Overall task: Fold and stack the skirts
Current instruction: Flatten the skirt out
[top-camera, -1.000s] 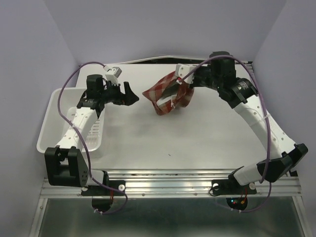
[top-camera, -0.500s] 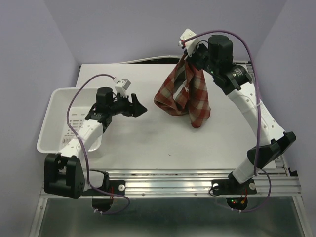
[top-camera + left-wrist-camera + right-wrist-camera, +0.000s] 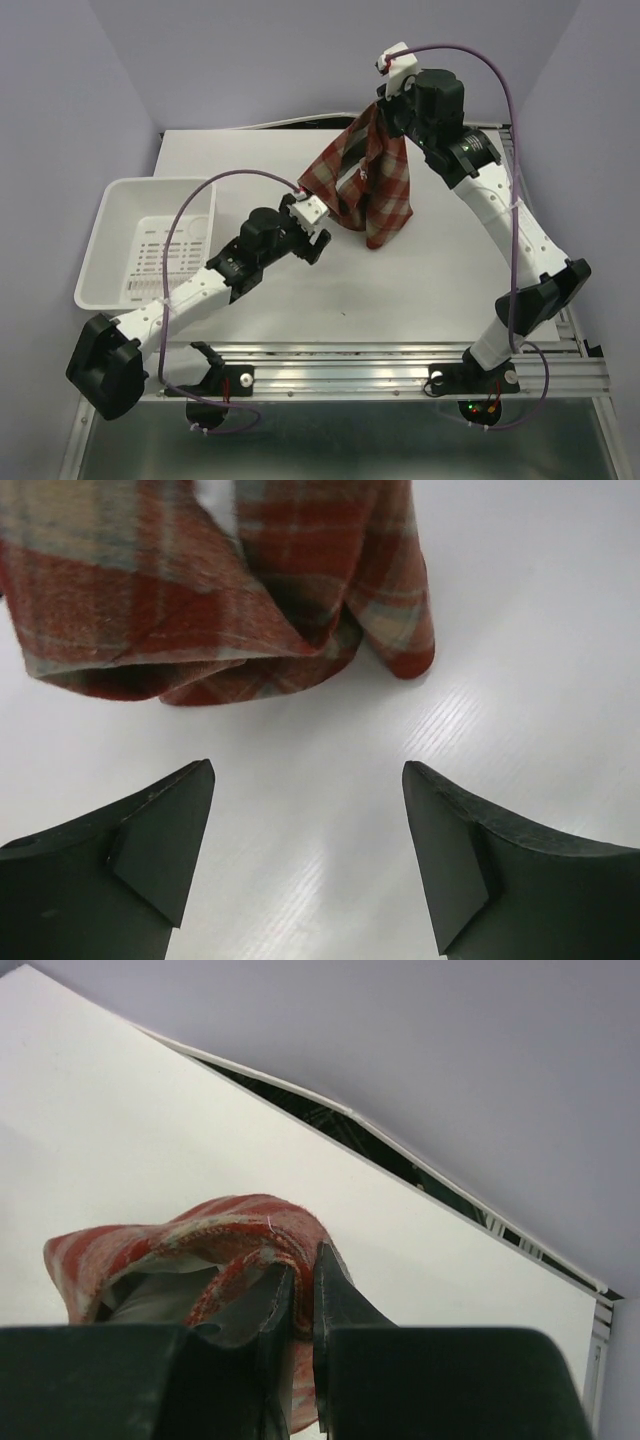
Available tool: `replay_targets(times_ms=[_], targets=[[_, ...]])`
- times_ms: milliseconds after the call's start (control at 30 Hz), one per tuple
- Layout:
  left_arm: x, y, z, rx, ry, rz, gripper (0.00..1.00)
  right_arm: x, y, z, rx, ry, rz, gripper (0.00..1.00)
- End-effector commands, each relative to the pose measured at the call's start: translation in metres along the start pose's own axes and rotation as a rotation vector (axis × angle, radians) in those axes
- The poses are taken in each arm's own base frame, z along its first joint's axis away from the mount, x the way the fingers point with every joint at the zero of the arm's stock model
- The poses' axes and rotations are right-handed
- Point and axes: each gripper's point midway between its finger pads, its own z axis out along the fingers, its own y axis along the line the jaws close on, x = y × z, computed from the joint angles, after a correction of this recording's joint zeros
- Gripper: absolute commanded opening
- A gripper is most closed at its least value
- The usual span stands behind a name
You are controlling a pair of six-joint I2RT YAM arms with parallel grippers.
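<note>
**Top external:** the right claw [image 3: 383,100], high above the white bench [image 3: 420,290], pinches the top of the red, maroon and cream plaid cloth skirt [image 3: 365,185], which hangs below it. The left claw [image 3: 312,222] sits by the skirt's lower corner, and a white perforated plastic basket [image 3: 112,230] lies well to the left of it.

**Left wrist:** the left claw [image 3: 308,780] is spread, with the skirt hem [image 3: 230,590] just ahead of it above the bench, apart from its fingers.

**Right wrist:** the right claw [image 3: 300,1290] is pressed together on a skirt fold [image 3: 200,1240].

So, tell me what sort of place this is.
Probably a robotics lab test cell: plain lavender walls box in a white table, and the left arm and right arm are bolted to an aluminium rail.
</note>
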Motion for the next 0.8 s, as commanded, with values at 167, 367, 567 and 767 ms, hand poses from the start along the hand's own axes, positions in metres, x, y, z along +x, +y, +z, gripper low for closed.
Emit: replay_targets(times_ms=[167, 367, 567, 767], targets=[[-0.026, -0.01, 0.019, -0.024, -0.069, 0.759, 0.89, -0.039, -0.009, -0.001, 0.041, -0.129, 0.112, 0.01], [-0.045, 0.002, 0.047, -0.118, -0.039, 0.879, 0.89, -0.033, -0.004, 0.0, 0.022, -0.113, 0.11, 0.01], [-0.042, 0.005, 0.074, -0.129, 0.008, 0.942, 0.89, -0.032, -0.003, -0.003, 0.013, -0.115, 0.113, 0.01], [-0.033, 0.002, 0.099, -0.104, 0.048, 1.009, 0.89, -0.037, -0.003, -0.006, 0.012, -0.127, 0.123, 0.01]])
